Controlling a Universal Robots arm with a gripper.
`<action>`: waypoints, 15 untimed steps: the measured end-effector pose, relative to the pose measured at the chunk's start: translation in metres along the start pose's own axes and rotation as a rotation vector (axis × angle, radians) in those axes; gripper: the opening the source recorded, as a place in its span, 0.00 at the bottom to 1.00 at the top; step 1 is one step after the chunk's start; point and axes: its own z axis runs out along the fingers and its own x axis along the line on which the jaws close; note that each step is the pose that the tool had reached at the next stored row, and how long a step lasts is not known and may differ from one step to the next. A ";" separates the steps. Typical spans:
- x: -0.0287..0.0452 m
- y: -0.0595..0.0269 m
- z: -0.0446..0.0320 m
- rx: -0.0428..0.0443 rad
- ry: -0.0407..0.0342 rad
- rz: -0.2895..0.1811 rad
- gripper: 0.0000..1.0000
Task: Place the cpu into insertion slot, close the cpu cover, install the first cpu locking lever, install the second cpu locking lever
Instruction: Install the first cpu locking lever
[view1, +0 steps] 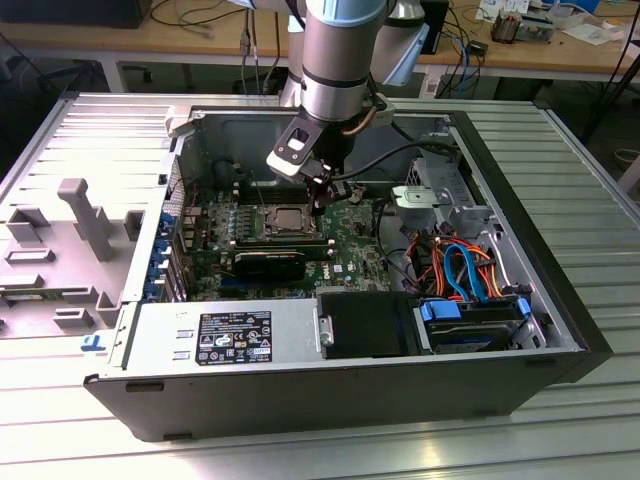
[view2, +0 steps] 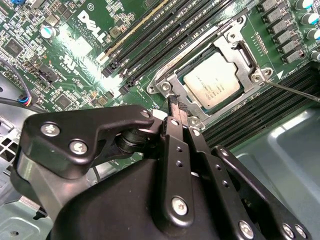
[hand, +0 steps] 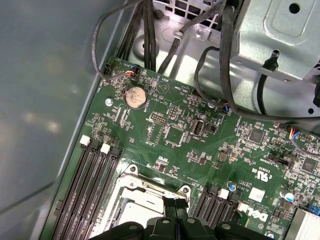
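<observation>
One black pincer (view2: 177, 106), pinched together empty, at thin silver cover frame (view2: 175, 80) closed over dull grey square chip (view2: 215, 82); lever-locking step likely, needing precise push on wire lever (view2: 295, 92)

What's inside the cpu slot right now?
The cpu sits in the slot, its silver top showing through the window of the cover. The cover hides the cpu's edges, and whatever lies under the cpu cannot be seen.

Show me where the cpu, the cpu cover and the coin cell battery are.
cpu (view2: 212, 82): second wrist view, middle of its metal top.
cpu cover (view2: 172, 80): second wrist view, frame side beside the chip.
coin cell battery (hand: 135, 96): first wrist view, middle of its face.
</observation>
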 end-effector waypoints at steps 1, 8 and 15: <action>0.0000 0.0000 0.0000 0.0000 0.0000 -0.001 0.11; 0.0000 0.0000 0.0000 0.0001 -0.0003 -0.006 0.11; 0.0000 0.0000 0.0000 0.0001 -0.0005 -0.011 0.11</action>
